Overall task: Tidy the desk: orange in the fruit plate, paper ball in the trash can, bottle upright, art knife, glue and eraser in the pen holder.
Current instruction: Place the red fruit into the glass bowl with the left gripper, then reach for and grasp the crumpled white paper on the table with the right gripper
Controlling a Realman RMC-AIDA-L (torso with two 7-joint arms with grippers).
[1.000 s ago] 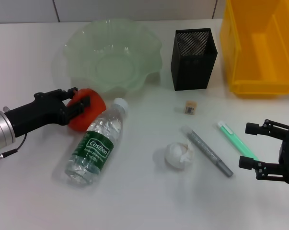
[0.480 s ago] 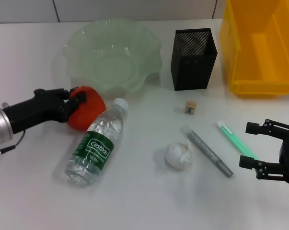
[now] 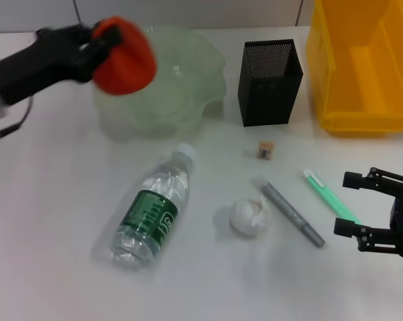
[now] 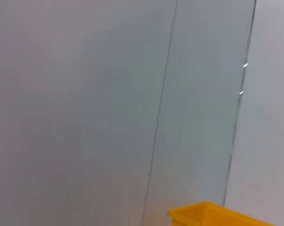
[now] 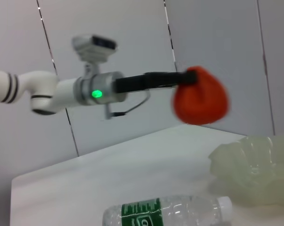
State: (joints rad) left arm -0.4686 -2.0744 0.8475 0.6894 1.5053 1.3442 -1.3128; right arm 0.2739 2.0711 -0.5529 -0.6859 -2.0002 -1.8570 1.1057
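My left gripper [image 3: 102,41] is shut on the red-orange orange [image 3: 127,60] and holds it in the air over the left rim of the pale green fruit plate [image 3: 211,63]. The right wrist view shows the same orange [image 5: 200,96] raised above the plate [image 5: 255,165]. The bottle [image 3: 151,208] lies on its side with its cap toward the plate. The paper ball [image 3: 248,215] sits at the middle, with the grey art knife [image 3: 291,212] and the green glue stick [image 3: 328,194] to its right. The eraser [image 3: 265,150] lies before the black pen holder [image 3: 269,83]. My right gripper [image 3: 345,202] rests open beside the glue.
The yellow trash can [image 3: 335,120] stands at the back right, right of the pen holder; its corner [image 4: 217,214] shows in the left wrist view. A panelled wall runs behind the table.
My left arm lifted the orange off the table beside the bottle and carried it up over the plate's left rim. The bottle shifted a little to the right. The right arm stayed still.
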